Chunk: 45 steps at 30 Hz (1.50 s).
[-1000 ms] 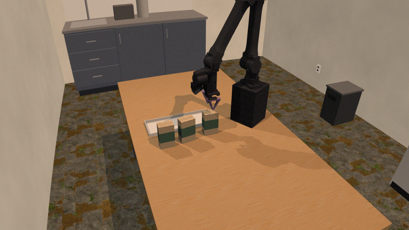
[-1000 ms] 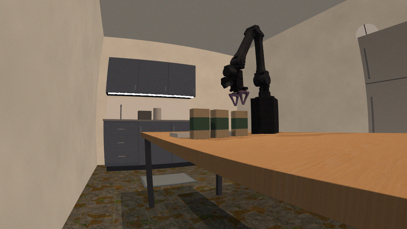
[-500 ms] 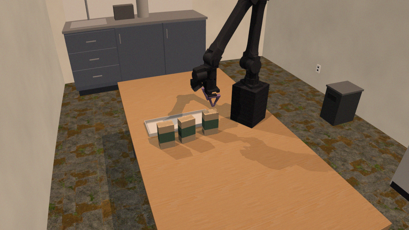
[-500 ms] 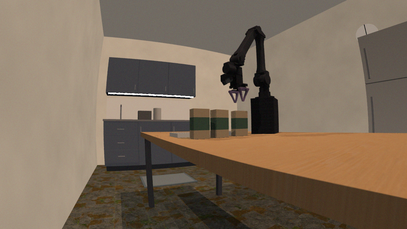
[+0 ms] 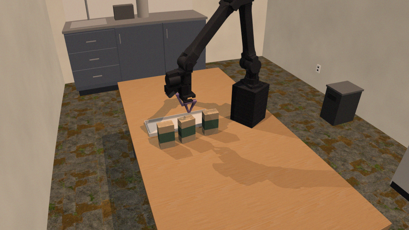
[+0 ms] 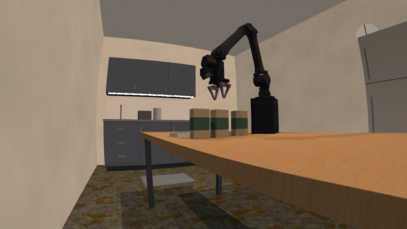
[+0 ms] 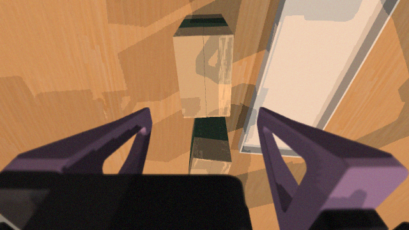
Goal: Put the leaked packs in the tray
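Three tan coffee packs with green bands stand upright in a row on the wooden table: the left pack, the middle pack and the right pack. They also show in the exterior view as the left pack, the middle pack and the right pack. The white tray lies just behind them and holds nothing. My gripper hangs open and empty well above the middle pack. In the wrist view the open fingers frame one pack's top, with the tray to its right.
The arm's black base stands right of the right pack. A second pack is partly hidden under the gripper body in the wrist view. Grey cabinets line the far wall, and a dark bin stands on the floor.
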Motion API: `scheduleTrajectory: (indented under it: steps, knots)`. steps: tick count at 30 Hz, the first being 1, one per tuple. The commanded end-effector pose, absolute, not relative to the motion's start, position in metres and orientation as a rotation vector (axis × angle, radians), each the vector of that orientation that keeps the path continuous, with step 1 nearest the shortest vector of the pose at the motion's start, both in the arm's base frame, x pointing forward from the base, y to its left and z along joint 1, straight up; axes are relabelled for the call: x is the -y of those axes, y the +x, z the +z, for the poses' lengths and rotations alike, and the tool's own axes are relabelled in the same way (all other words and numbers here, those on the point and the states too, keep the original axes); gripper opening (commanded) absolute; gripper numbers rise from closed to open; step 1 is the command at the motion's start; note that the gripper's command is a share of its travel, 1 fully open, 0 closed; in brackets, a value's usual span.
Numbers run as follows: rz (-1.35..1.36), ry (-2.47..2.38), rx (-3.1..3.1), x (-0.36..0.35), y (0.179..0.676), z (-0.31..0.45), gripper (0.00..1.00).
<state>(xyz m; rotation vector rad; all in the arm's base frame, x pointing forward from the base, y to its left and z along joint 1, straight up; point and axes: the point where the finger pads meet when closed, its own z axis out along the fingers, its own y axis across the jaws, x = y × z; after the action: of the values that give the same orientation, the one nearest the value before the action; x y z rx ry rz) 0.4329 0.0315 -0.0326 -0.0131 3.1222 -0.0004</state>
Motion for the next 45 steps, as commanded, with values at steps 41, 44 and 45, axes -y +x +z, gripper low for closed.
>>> scheduleTrajectory:
  steps: [41, 44, 45]
  knots:
    - [0.003, -0.074, -3.099, -0.030, 0.451, -0.065, 0.79]
    - [0.003, -0.074, -3.099, -0.030, 0.451, -0.065, 0.79]
    - [0.003, -0.074, -3.099, -0.030, 0.451, -0.065, 0.79]
